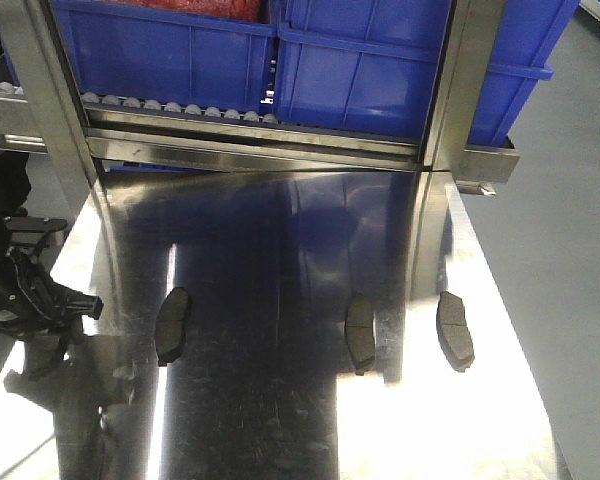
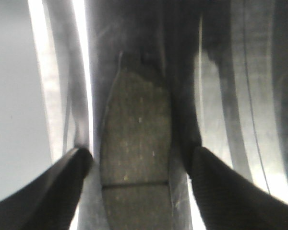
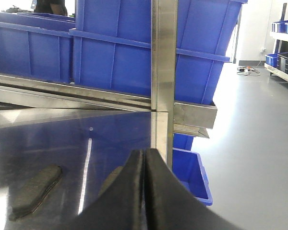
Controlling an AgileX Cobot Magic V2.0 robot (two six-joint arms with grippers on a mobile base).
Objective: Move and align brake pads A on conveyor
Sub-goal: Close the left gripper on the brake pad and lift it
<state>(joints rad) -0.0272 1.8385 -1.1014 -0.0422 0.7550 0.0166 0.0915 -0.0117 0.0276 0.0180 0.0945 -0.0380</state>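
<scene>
Four brake pads A lie flat on the shiny steel tabletop [image 1: 280, 420]: a left pad [image 1: 173, 325], a middle pad [image 1: 360, 334], a right pad [image 1: 454, 330] and one under my left gripper. The conveyor is the steel surface they lie on. My left arm [image 1: 30, 290] hangs at the table's left edge, beside the left pad. In the left wrist view my left gripper [image 2: 140, 153] is open, and a grey-brown pad [image 2: 134, 143] with its cross groove lies lengthwise between the two fingers, touching neither. My right gripper [image 3: 144, 152] is shut on nothing, well above the table. One pad [image 3: 36, 189] lies to its left; another pad [image 3: 113, 176] is half hidden behind its fingers.
Blue bins [image 1: 360, 60] sit on a steel rack behind the table, above a row of small rollers [image 1: 180, 107]. Steel uprights [image 1: 455, 90] rise at the table's back. The table's right edge [image 1: 515, 330] drops to grey floor, where another blue bin [image 3: 192, 175] stands.
</scene>
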